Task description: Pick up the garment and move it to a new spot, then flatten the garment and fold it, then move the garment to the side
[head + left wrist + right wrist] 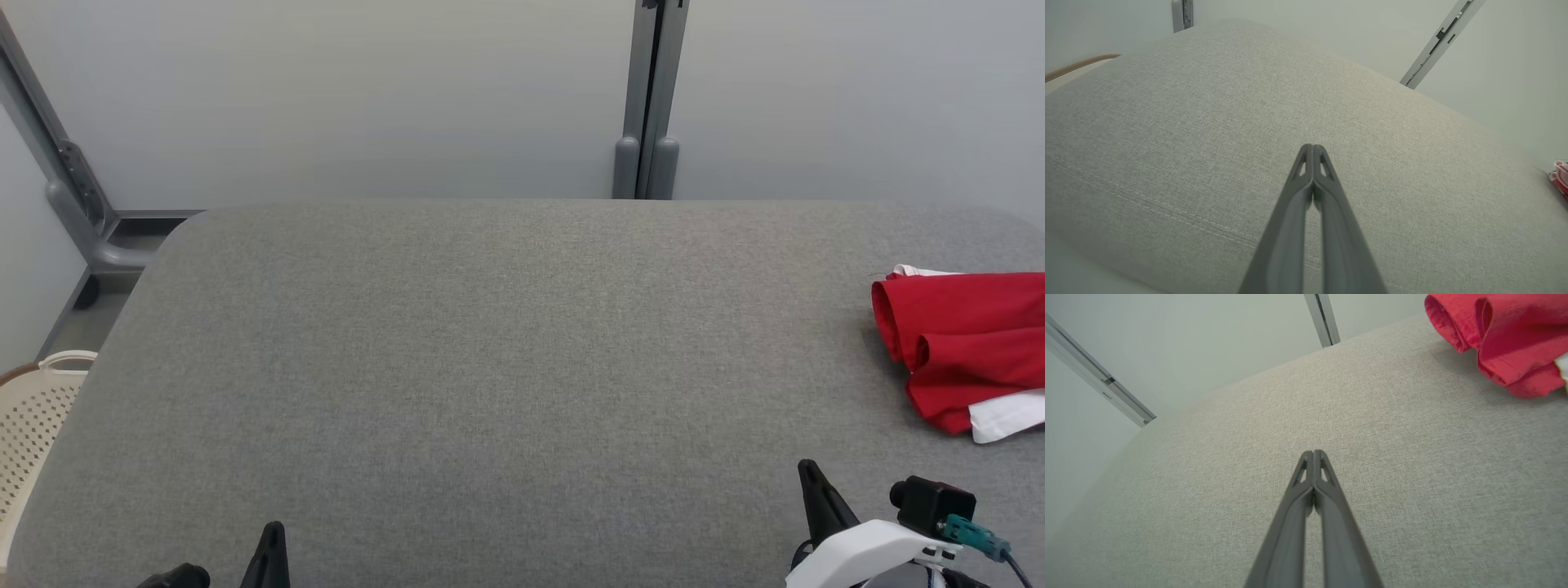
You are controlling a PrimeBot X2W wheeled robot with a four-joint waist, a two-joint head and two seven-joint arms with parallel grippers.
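Garment (967, 343), red with white parts, lies crumpled at the right edge of the grey table (490, 367), touched by neither hand. Left hand (1312, 148) is at the table's near left, fingers pressed together, holding nothing. Right hand (1313, 452) is at the near right, near the garment, likewise closed and empty. A cream perforated basket (33, 425) stands beside the table's left side.

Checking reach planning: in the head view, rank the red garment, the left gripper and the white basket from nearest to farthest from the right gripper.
From the right gripper:
1. red garment: just beyond it, at the right edge of the table.
2. left gripper: across the near edge, lower left.
3. white basket: off the table's left side, farthest.
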